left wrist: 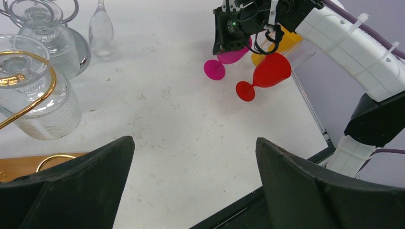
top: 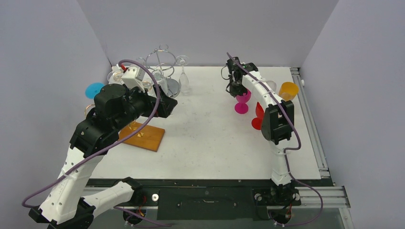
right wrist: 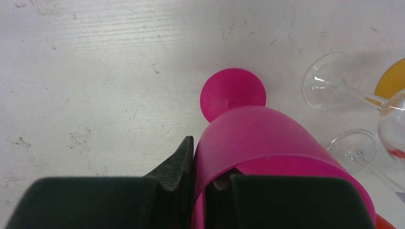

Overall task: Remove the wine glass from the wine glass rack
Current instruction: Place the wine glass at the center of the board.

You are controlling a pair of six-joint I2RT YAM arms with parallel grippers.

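Two wine glass racks stand at the back left: a silver wire rack and a gold rack on a wooden base. Clear glasses hang bowl-down from them. My left gripper hovers in front of the racks, open and empty. My right gripper is shut on the rim of an upright magenta wine glass, one finger outside the bowl and one inside. Its foot is at the table, far from the racks.
A red glass stands upright by the right arm. An orange glass and clear glasses stand upright at the back right. A clear flute stands beside the silver rack. A blue glass shows at the far left.
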